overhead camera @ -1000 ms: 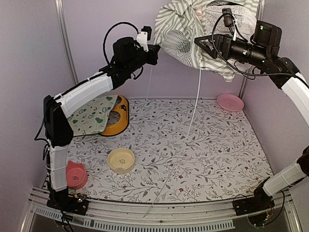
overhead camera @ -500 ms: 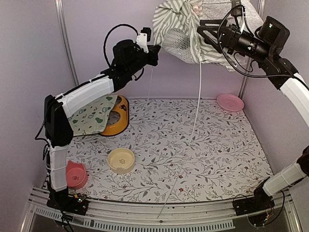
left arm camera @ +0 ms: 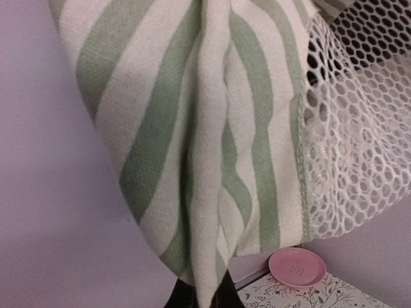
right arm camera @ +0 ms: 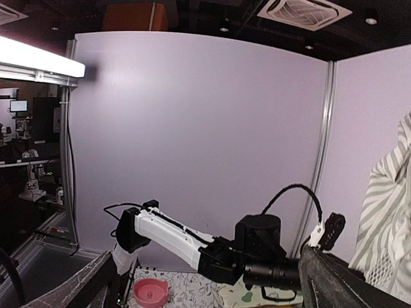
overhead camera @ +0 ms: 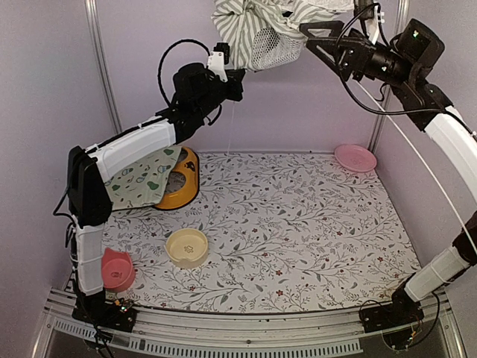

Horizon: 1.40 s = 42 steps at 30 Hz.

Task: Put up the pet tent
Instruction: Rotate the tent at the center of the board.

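Grip: left fingers (left arm camera: 231, 299) were clamped on a pet tent (overhead camera: 253, 30) fold, the bundle bunched above them | right fingers (right arm camera: 347, 285) stood wide apart, empty, with the tent just beside | Risk: the single pinch could slip and drop the tent; the trailing pole (overhead camera: 417, 156) could snag the right arm.

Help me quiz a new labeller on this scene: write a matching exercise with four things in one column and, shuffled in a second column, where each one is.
Things
1. pet tent
2. pink plate
3. cream bowl
4. cloth mat

Places
a. far right corner of the table
b. left edge, overlapping the orange dish
c. lifted high above the table's far side
d. near left, in front of the orange dish

Pairs: 1-c, 2-a, 3-d, 4-b
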### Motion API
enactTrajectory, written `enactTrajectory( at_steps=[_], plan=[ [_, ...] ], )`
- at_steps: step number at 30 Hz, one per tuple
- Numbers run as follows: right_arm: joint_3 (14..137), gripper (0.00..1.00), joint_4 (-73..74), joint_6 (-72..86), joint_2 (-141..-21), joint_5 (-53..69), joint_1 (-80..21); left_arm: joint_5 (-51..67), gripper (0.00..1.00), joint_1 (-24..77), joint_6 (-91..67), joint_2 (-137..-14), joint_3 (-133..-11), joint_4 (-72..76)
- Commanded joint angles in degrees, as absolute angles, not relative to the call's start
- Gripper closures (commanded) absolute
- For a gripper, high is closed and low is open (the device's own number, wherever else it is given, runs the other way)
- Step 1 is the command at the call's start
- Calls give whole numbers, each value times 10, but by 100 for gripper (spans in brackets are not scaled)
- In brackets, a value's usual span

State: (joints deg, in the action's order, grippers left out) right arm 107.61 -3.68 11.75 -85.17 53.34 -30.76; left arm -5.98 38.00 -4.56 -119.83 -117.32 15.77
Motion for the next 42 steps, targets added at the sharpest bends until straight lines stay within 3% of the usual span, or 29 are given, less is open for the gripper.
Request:
enactTrajectory(
  at_steps=[1,6,12,20,23,27,29,31,35,39,42],
  plan=[
    [1004,1,83,67,-777,425,-309,-108,100,379,-51,-1177,-1174,115],
    [966,0,189,21,-734,173,-309,-179,100,403,-10,-1159,-1185,97],
    [941,13,256,-20,-781,-50,-308,-230,100,414,10,-1144,-1188,83],
    [1029,66,189,-49,-933,-33,-225,-257,100,413,-1,-1132,-1176,80],
    [1136,75,177,-66,-1016,-27,-214,-244,100,412,-17,-1112,-1172,88],
    [1285,80,189,-103,-1132,-59,-213,-218,100,419,-43,-1121,-1182,85],
    [1333,80,204,-118,-1163,-86,-213,-211,100,424,-55,-1121,-1178,84],
    [1335,73,209,-125,-1160,-94,-212,-208,100,431,-65,-1119,-1162,97],
    [1271,51,204,-96,-1108,-44,-215,-212,100,442,-82,-1113,-1120,145],
    [1162,20,179,-79,-1024,-4,-240,-217,100,446,-97,-1103,-1057,207],
    [1110,8,182,-70,-975,9,-258,-231,100,451,-96,-1093,-1016,247]
  ],
)
